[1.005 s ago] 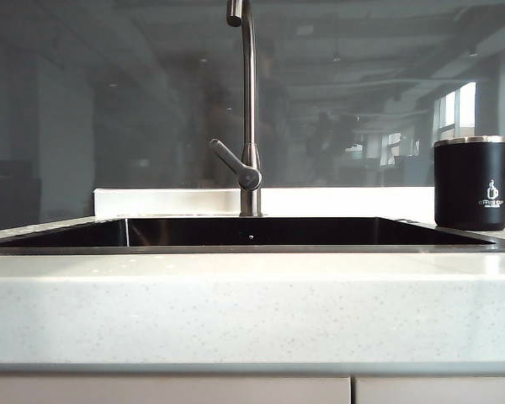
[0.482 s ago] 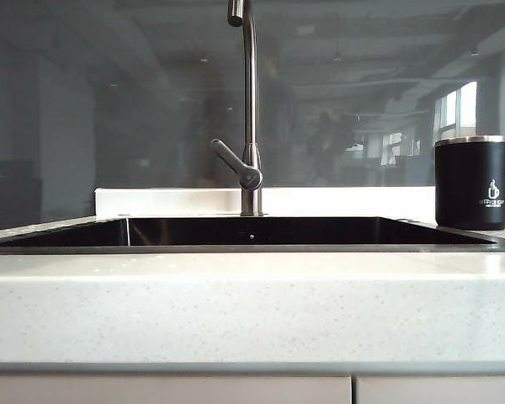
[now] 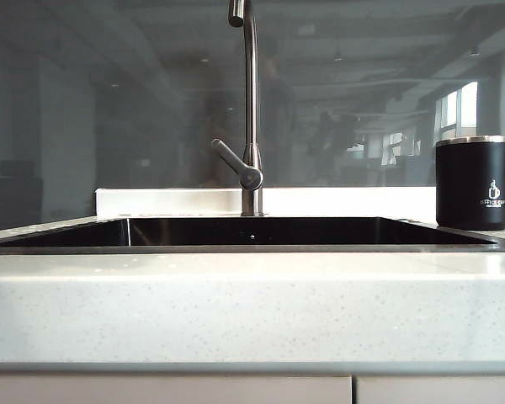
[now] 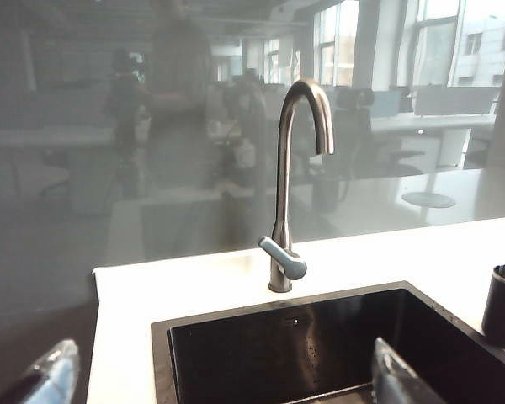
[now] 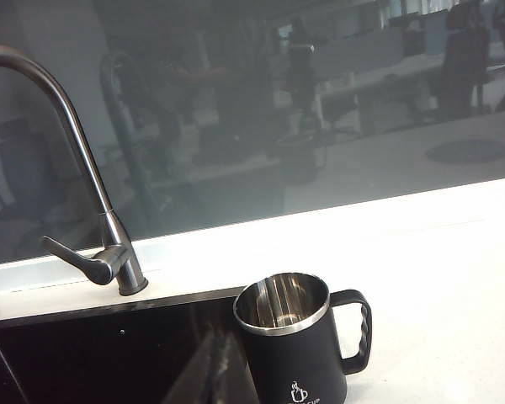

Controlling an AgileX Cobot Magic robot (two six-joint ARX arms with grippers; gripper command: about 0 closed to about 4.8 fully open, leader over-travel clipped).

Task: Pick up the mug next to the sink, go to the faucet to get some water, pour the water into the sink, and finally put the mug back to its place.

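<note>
Plainly, left gripper (image 4: 219, 379) fingers wide apart above sink (image 4: 261, 353), empty; right gripper (image 5: 215, 370) closed beside mug (image 5: 299, 353).

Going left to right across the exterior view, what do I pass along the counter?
faucet lever → faucet → mug. The sink spans nearly the whole width, so it has no single place. Neither gripper shows there.

The left tool (image 4: 219, 374) is spread wide and holds nothing; the right tool (image 5: 215, 374) is closed and empty.
</note>
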